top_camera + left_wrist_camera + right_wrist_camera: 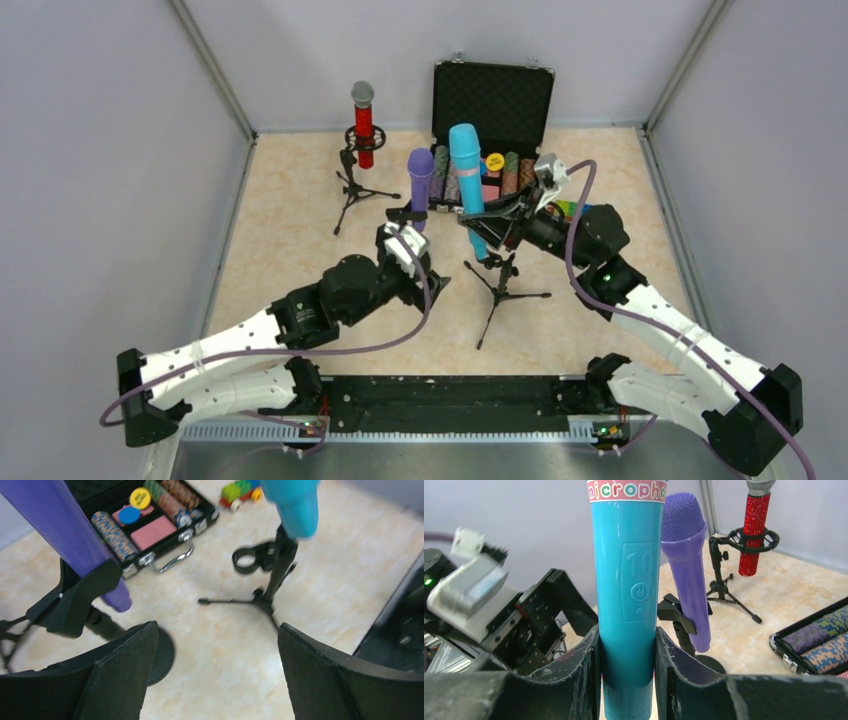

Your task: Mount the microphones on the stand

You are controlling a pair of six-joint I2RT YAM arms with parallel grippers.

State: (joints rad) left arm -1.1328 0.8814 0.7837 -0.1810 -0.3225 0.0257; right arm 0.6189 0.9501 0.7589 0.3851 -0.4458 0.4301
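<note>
Upright turquoise mic [626, 580] clamped in right end effector [626, 647], poised for the free clip [245, 571]; left end effector [215, 647] wide, holding nothing.

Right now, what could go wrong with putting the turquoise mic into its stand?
1. The right end effector holds the turquoise mic low on its body, so the mic may tilt and miss the empty clip.
2. Nothing steadies the tripod stand; a push could tip it.
3. The open left end effector is near the purple mic and might knock it.
</note>
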